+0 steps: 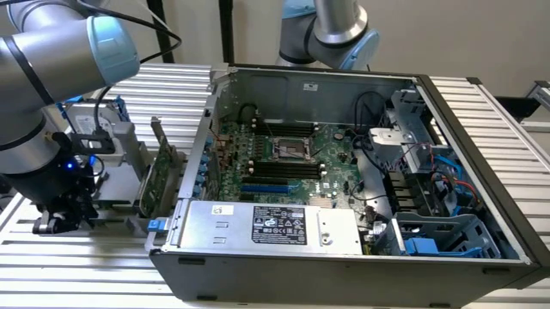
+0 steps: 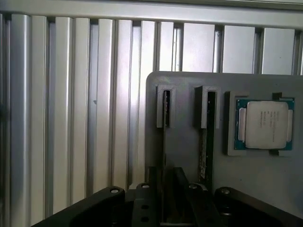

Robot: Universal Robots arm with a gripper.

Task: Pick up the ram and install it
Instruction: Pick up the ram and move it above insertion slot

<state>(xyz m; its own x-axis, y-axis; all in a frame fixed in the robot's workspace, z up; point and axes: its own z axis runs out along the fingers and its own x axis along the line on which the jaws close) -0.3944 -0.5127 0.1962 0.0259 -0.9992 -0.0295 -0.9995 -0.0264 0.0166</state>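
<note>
In the wrist view the ram [image 2: 164, 142] is edge-on, a thin dark stick standing in one slot of a grey holder plate [image 2: 184, 94]. Its near end runs in between my fingers. My gripper [image 2: 166, 201] sits over that end and looks shut on the ram, which still rests in its slot. A second stick [image 2: 205, 146] stands in the neighbouring slot. In the exterior view my gripper [image 1: 60, 222] hangs low at the exterior view's left, outside the open computer case [image 1: 344, 270]. The black memory slots [image 1: 279, 170] lie on the motherboard inside the case.
A processor chip [image 2: 265, 124] lies in a recess of the holder beside the sticks. A tall green expansion card [image 1: 159, 183] stands between my arm and the case wall, with a hard drive [image 1: 86, 119] behind it. A second arm [image 1: 331, 32] rises behind the case. The table is ribbed aluminium.
</note>
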